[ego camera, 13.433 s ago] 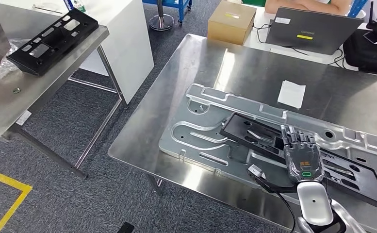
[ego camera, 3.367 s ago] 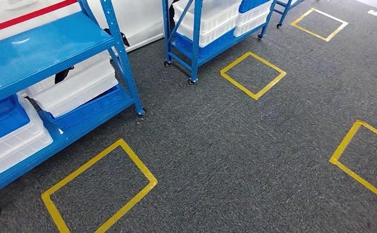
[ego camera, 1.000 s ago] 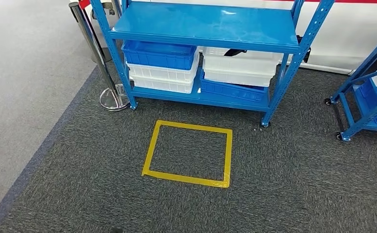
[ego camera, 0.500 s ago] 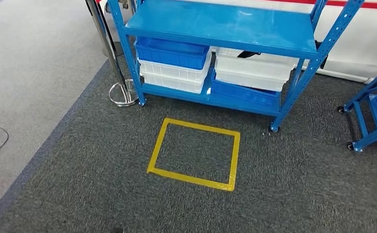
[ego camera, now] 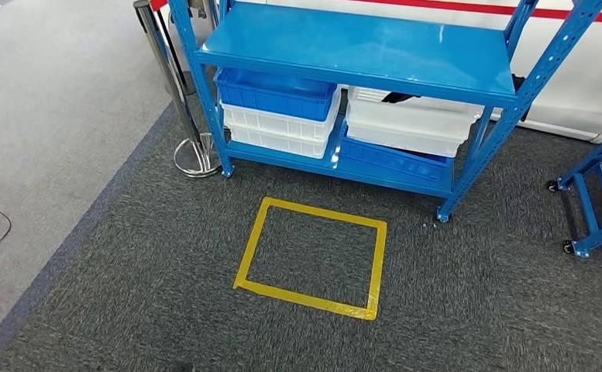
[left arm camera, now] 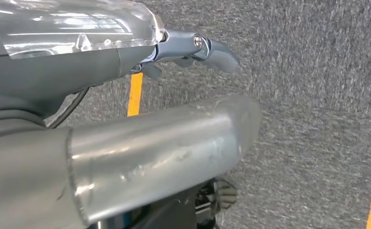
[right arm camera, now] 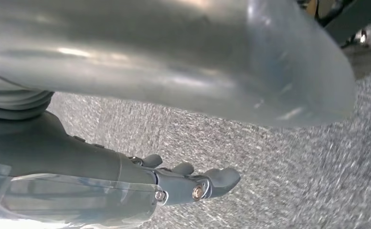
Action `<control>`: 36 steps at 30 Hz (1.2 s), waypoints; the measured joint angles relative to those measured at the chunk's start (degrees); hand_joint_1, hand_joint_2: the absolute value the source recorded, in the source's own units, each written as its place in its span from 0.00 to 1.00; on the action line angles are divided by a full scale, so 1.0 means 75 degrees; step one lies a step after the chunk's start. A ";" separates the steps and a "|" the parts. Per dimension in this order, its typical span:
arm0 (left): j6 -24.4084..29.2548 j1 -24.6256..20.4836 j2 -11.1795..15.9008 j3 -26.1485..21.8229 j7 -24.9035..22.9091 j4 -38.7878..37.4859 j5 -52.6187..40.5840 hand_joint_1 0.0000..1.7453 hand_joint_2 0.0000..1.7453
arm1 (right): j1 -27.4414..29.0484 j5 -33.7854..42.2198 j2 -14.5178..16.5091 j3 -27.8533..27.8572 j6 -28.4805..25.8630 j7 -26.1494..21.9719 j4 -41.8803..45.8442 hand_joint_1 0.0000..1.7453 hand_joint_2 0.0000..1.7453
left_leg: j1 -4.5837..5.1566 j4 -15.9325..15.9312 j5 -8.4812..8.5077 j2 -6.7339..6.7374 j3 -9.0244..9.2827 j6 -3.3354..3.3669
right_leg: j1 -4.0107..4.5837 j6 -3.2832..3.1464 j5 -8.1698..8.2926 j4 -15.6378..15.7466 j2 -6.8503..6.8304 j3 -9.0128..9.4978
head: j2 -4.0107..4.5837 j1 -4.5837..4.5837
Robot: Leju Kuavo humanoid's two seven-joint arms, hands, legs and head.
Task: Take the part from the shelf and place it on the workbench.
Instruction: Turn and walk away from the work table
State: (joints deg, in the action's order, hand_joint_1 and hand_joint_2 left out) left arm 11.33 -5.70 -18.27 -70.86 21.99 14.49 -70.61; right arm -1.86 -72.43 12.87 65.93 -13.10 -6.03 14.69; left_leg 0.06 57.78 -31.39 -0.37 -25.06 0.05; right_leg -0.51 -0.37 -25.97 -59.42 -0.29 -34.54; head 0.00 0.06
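Two tiers on the blue shelf (ego camera: 359, 46) ahead of us; lower tier holds blue and white bins (ego camera: 278, 108). A dark object (ego camera: 398, 97) lies in a white bin; can't tell if it's the part. Left hand (left arm camera: 193, 47) and right hand (right arm camera: 188, 183) hang over carpet, fingers loosely apart, holding nothing.

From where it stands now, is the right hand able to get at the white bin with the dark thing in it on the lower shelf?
Probably not yet: the right hand hangs over carpet, and the white bin sits under the shelf's top deck.
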 joint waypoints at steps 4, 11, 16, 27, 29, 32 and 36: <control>-0.0004 -0.0022 -0.0001 0.0001 -0.0001 0.0000 0.0001 0.00 0.00 | -0.0005 -0.0007 -0.0012 0.0001 0.0001 0.0002 0.0002 0.00 0.00 | -0.0055 0.1452 -0.0384 0.0013 -0.0790 -0.0131 | -0.0032 -0.0159 -0.0155 0.0071 -0.0009 0.0250 | 0.0001 0.0064; -0.0032 0.0029 0.0014 -0.0008 -0.0025 0.0000 0.0015 0.00 0.00 | 0.0001 -0.0037 -0.0014 0.0003 0.0012 0.0001 -0.0002 0.00 0.00 | -0.0047 0.0632 0.0546 0.0040 -0.1316 -0.0047 | -0.0021 -0.0085 -0.0606 0.0072 0.0030 0.0813 | 0.0000 0.0065; -0.0052 0.0033 0.0023 -0.0017 -0.0038 -0.0001 0.0022 0.00 0.00 | -0.0028 -0.0074 -0.0026 0.0004 0.0018 -0.0006 -0.0005 0.00 0.00 | -0.0017 0.0150 0.0714 0.0030 -0.1059 0.0212 | -0.0012 0.0115 -0.0714 -0.0093 0.0026 0.0932 | 0.0000 0.0047; -0.0056 0.0029 0.0021 -0.0032 -0.0061 -0.0003 0.0026 0.00 0.00 | 0.0038 -0.0101 -0.0075 0.0004 0.0036 -0.0006 -0.0006 0.00 0.00 | 0.0003 0.0072 0.0199 -0.0039 -0.0391 0.0182 | 0.0001 0.0131 -0.0076 -0.0208 0.0034 -0.0096 | 0.0001 -0.0012; -0.0056 0.0007 0.0022 -0.0039 -0.0080 -0.0003 0.0027 0.00 0.00 | 0.0027 -0.0104 -0.0079 0.0004 0.0042 -0.0005 -0.0006 0.00 0.00 | 0.0021 0.0117 0.0137 -0.0038 -0.0319 0.0088 | 0.0030 0.0037 -0.0120 -0.0077 0.0038 -0.0040 | 0.0001 0.0000; -0.0056 -0.0012 0.0028 -0.0049 -0.0097 -0.0003 0.0032 0.00 0.00 | 0.0042 -0.0116 -0.0082 0.0005 0.0047 0.0001 -0.0006 0.00 0.00 | 0.0007 0.0427 0.0027 -0.0020 -0.0352 -0.0030 | -0.0011 -0.0104 -0.0137 0.0006 0.0035 0.0159 | 0.0001 0.0020; -0.0056 -0.0014 0.0032 -0.0072 -0.0106 -0.0003 0.0052 0.00 0.00 | 0.0039 -0.0128 -0.0084 0.0007 0.0071 0.0002 -0.0005 0.00 0.00 | -0.0080 0.1991 -0.0517 0.0003 -0.1380 -0.0172 | -0.0030 -0.0195 -0.0312 0.0045 0.0031 0.0392 | 0.0000 0.0059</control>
State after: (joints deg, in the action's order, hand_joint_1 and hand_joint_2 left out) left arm 10.91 -5.80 -18.03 -71.40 21.19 14.47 -70.22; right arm -1.57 -73.40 12.24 65.99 -12.57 -6.01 14.65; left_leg -0.54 72.71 -35.26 -0.35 -35.41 -1.24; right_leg -0.74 -1.83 -28.31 -59.09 -0.05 -31.60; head 0.00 0.50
